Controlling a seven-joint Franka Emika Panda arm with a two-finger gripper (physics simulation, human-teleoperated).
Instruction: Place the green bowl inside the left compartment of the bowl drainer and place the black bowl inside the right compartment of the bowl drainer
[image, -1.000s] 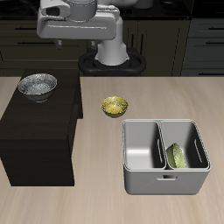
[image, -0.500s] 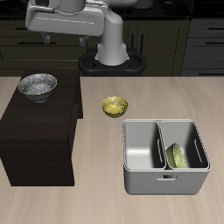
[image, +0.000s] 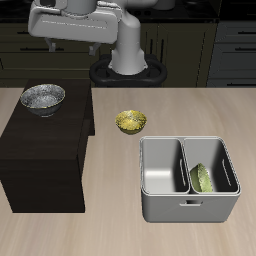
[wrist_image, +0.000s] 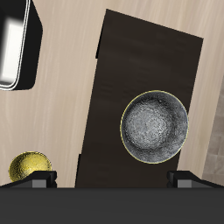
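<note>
Nearest the front edge of the bench (image: 120, 235), the bowl drainer (image: 188, 208) holds the green bowl (image: 203, 178), tilted on edge in one of its two wells, while the neighbouring well stands empty and waits for the black bowl (image: 43, 97). That bowl sits farther back, upright on a dark cabinet (image: 45, 160), close to the cabinet's back edge and not far from its corner. A small yellow bowl (image: 130, 121) lies on the bench between cabinet and drainer. The hand (wrist_image: 109, 180) hangs well above the black bowl with nothing held, its two fingertips spread wide in the wrist view. The likely trouble is at the pick: the bowl is wide and shallow, so a pinch on its thin rim could slip or nudge it off the near cabinet edge. On the carry, a low path could clip the yellow bowl or the drainer's wall, and a drop too near the divider could knock the green bowl. Open bench lies ahead of the cabinet; the air above is free.
</note>
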